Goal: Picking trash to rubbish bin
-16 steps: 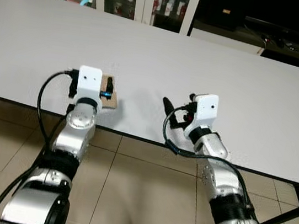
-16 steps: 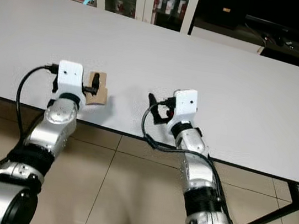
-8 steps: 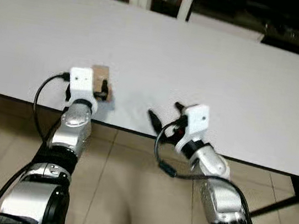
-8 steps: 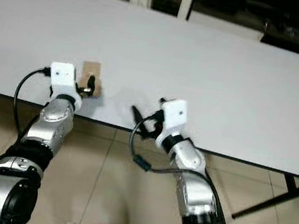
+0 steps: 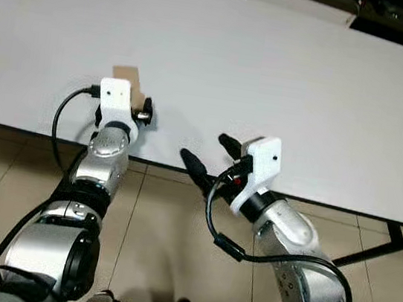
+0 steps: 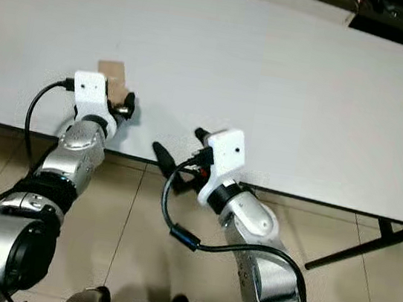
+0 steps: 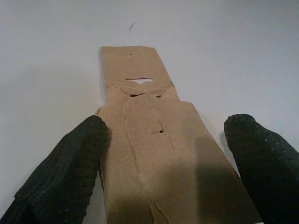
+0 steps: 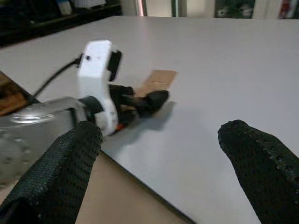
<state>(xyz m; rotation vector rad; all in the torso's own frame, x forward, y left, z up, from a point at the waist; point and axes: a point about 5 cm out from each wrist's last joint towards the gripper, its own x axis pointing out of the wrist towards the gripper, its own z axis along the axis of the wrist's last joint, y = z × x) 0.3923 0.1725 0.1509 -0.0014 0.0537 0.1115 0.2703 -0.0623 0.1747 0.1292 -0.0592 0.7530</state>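
Left pincer (image 7: 163, 154) spread wide around flat brown card (image 7: 159, 140) near the table's (image 5: 288, 66) near left edge, may just slide off it and grab nothing.

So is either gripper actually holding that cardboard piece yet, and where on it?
Not yet. The left gripper straddles the near end of the cardboard piece, jaws open either side. The right gripper is open, holding nothing.
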